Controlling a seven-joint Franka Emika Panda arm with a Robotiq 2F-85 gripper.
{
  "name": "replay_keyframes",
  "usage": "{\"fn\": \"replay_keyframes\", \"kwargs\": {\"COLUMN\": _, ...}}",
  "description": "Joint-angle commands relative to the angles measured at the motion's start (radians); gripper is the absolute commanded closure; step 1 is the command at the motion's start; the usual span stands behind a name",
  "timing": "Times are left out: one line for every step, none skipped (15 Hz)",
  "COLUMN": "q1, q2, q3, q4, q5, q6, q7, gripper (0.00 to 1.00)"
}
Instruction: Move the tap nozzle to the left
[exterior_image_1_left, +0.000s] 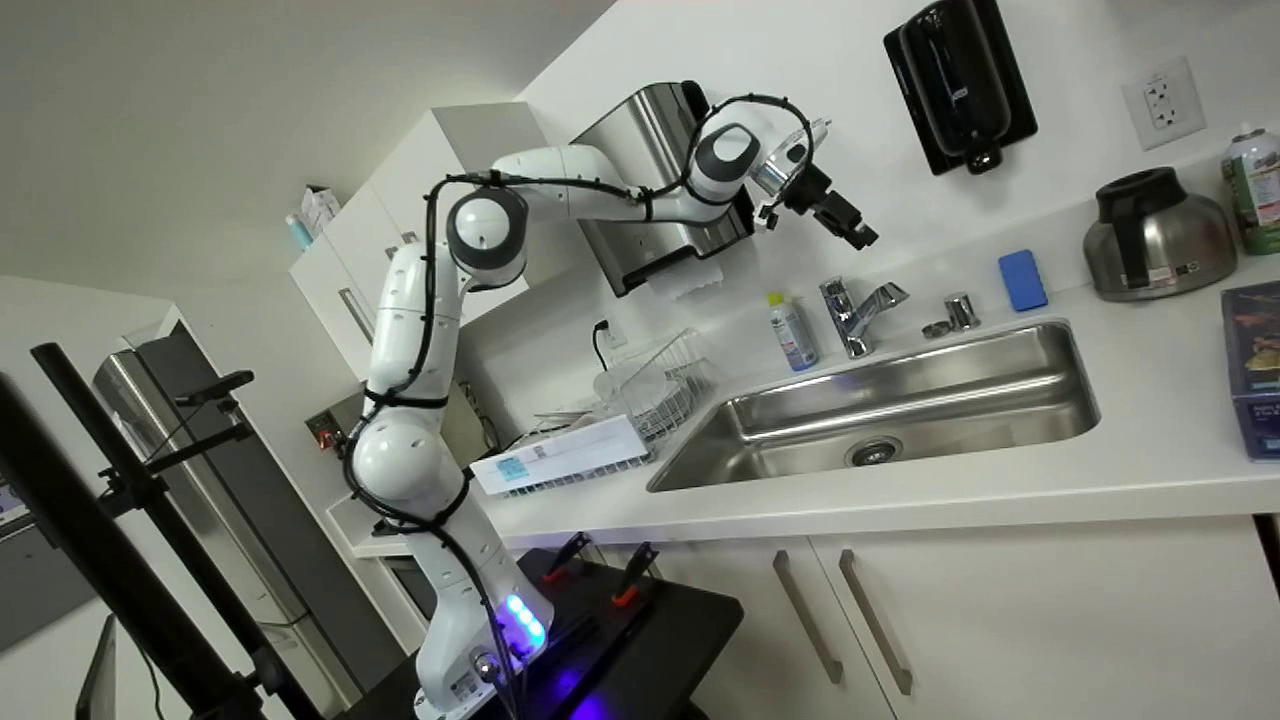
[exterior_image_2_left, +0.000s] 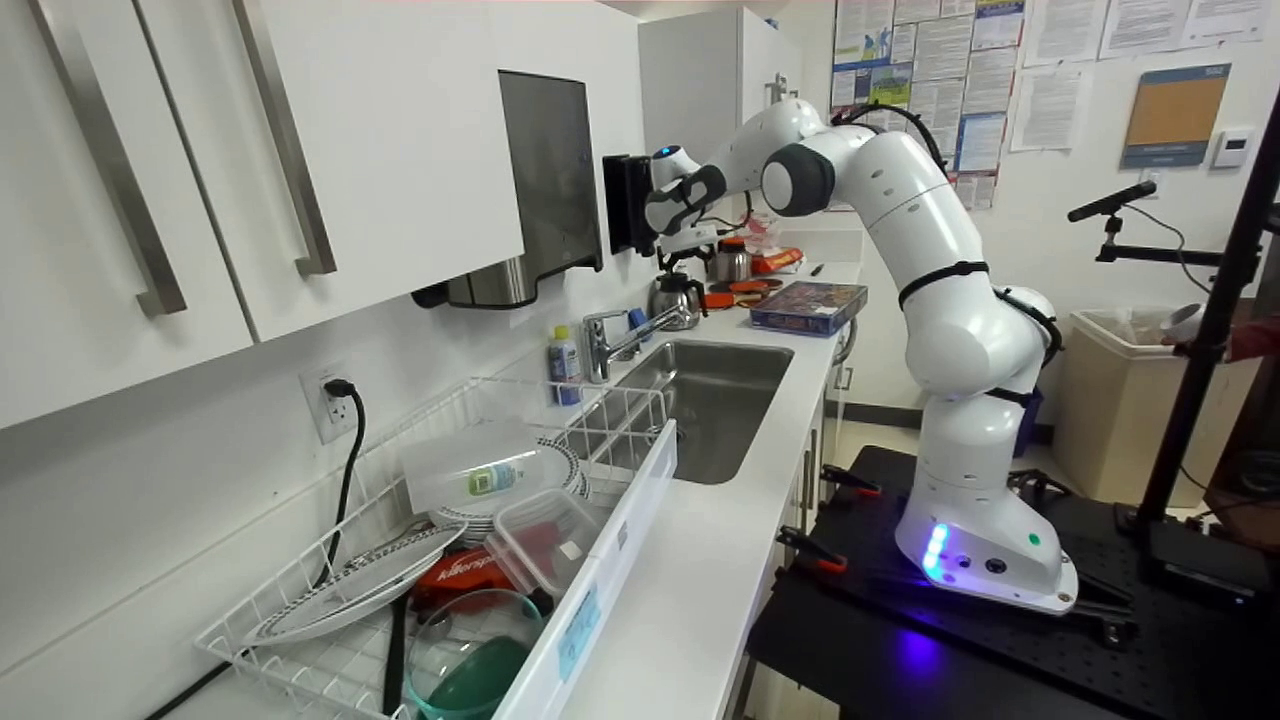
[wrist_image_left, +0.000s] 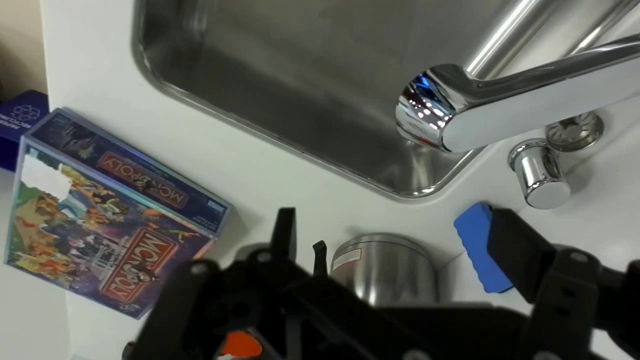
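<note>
1. Chrome tap nozzle (exterior_image_1_left: 885, 298): it reaches out from the back edge of the sink (exterior_image_1_left: 965, 430) and slants toward the sink's right end, as someone facing the sink sees it. "Left" probably means a swing toward the sink's other end; contact on the wrong side would push it further right.
2. Slick, rounded metal may let any push slip off, and pressing too close to its base (exterior_image_1_left: 857, 345) at the sink's back edge could strain it without turning it.
3. What looks like the tap handle (exterior_image_1_left: 833, 293) stands at that same edge of the sink; a stray brush might start the water.
4. Above sink level hangs the gripper (wrist_image_left: 395, 227), fingers (wrist_image_left: 285, 232) spread wide and holding nothing, well clear of the nozzle. Lowered carelessly, one could land on the nozzle's top and jam it downward.
5. Behind the sink's right part stand a small metal cap (wrist_image_left: 542, 175) and what looks like a blue sponge (exterior_image_1_left: 1022, 281); a low approach there might snag either.
6. Behind the sink's left part stands a spray bottle (exterior_image_1_left: 793, 333); overshooting the sweep could topple it.
7. Beyond the sink's right end sits a coffee pot (exterior_image_1_left: 1165, 245); a low, wide turn of the arm (exterior_image_1_left: 565, 168) might knock it.
</note>
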Motion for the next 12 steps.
{"fn": "replay_keyframes", "kwargs": {"q1": -0.006, "q2": 0.125, "q3": -0.015, "q4": 0.162, "q5": 0.045, "q6": -0.013, "q7": -0.042, "gripper": 0.34}}
{"fn": "replay_keyframes", "kwargs": {"q1": -0.006, "q2": 0.149, "q3": -0.018, "q4": 0.189, "q5": 0.047, "q6": -0.016, "q7": -0.039, "gripper": 0.41}}
{"fn": "replay_keyframes", "kwargs": {"q1": -0.008, "q2": 0.171, "q3": -0.019, "q4": 0.216, "q5": 0.05, "q6": -0.019, "q7": -0.04, "gripper": 0.49}}
{"fn": "replay_keyframes", "kwargs": {"q1": -0.011, "q2": 0.192, "q3": -0.02, "q4": 0.24, "q5": 0.054, "q6": -0.022, "q7": -0.042, "gripper": 0.58}}
{"fn": "replay_keyframes", "kwargs": {"q1": -0.013, "q2": 0.211, "q3": -0.02, "q4": 0.263, "q5": 0.058, "q6": -0.026, "q7": -0.045, "gripper": 0.64}}
{"fn": "replay_keyframes", "kwargs": {"q1": -0.016, "q2": 0.228, "q3": -0.018, "q4": 0.286, "q5": 0.061, "q6": -0.031, "q7": -0.048, "gripper": 0.73}}
{"fn": "replay_keyframes", "kwargs": {"q1": -0.019, "q2": 0.243, "q3": -0.015, "q4": 0.305, "q5": 0.066, "q6": -0.036, "q7": -0.055, "gripper": 0.8}}
{"fn": "replay_keyframes", "kwargs": {"q1": -0.032, "q2": 0.249, "q3": 0.009, "q4": 0.312, "q5": 0.051, "q6": -0.037, "q7": -0.055, "gripper": 0.88}}
{"fn": "replay_keyframes", "kwargs": {"q1": -0.033, "q2": 0.263, "q3": 0.009, "q4": 0.326, "q5": 0.051, "q6": -0.039, "q7": -0.056, "gripper": 0.95}}
{"fn": "replay_keyframes", "kwargs": {"q1": -0.034, "q2": 0.275, "q3": 0.01, "q4": 0.338, "q5": 0.05, "q6": -0.04, "q7": -0.058, "gripper": 0.99}}
{"fn": "replay_keyframes", "kwargs": {"q1": -0.036, "q2": 0.286, "q3": 0.013, "q4": 0.347, "q5": 0.051, "q6": -0.039, "q7": -0.063, "gripper": 1.0}}
{"fn": "replay_keyframes", "kwargs": {"q1": -0.038, "q2": 0.297, "q3": 0.015, "q4": 0.356, "q5": 0.053, "q6": -0.039, "q7": -0.069, "gripper": 1.0}}
